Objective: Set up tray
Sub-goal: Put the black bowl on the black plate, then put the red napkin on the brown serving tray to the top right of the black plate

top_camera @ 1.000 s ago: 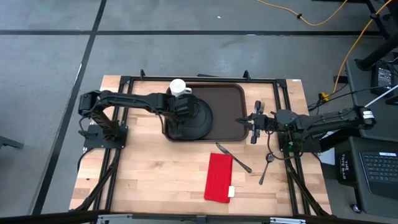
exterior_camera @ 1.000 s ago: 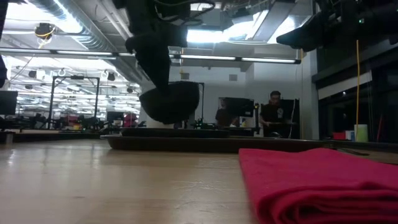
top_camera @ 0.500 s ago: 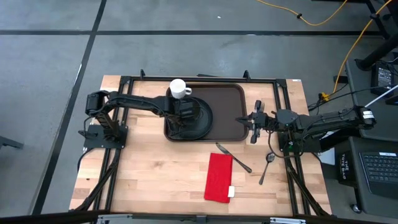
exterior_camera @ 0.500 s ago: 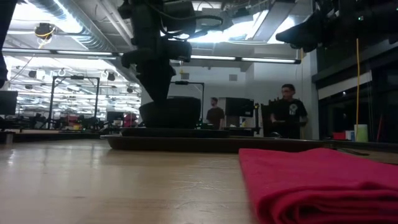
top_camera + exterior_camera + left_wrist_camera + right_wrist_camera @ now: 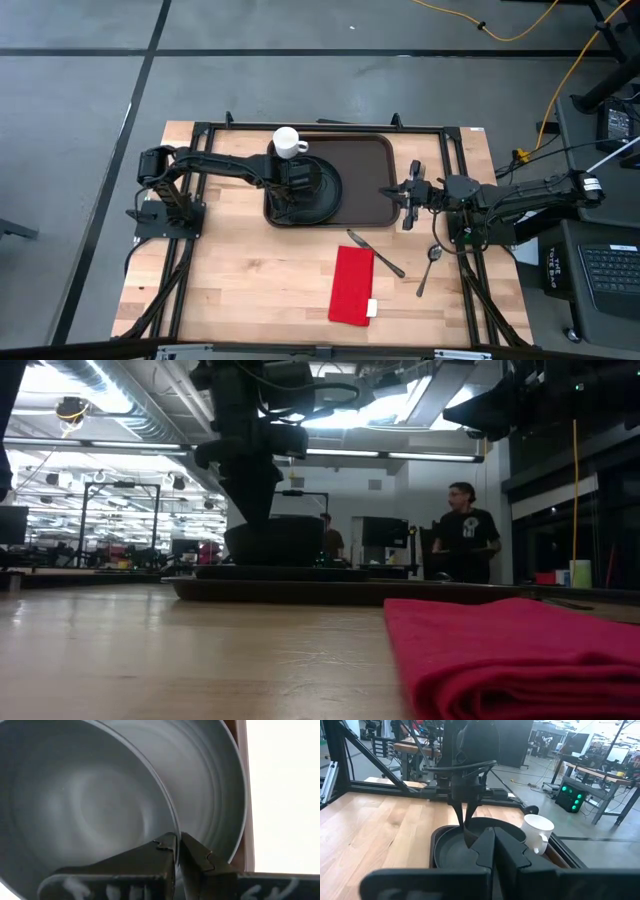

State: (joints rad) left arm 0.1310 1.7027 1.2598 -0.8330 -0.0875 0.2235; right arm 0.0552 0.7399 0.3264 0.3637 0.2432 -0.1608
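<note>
Pinching the rim of a black bowl [image 5: 318,186], the left gripper [image 5: 292,183] holds it on the dark brown, round-cornered, raised-rim tray [image 5: 365,170] directly beneath. The right gripper [image 5: 390,193], fingers closed and empty, hovers at the tray's right edge, opposite a white mug [image 5: 287,141].

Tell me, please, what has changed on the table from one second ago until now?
The left gripper, shut on the rim of the bowl, has lowered it from a tilted, lifted pose to sit level on the plate in the tray. The right gripper, mug, napkin and cutlery stayed unchanged.
</note>
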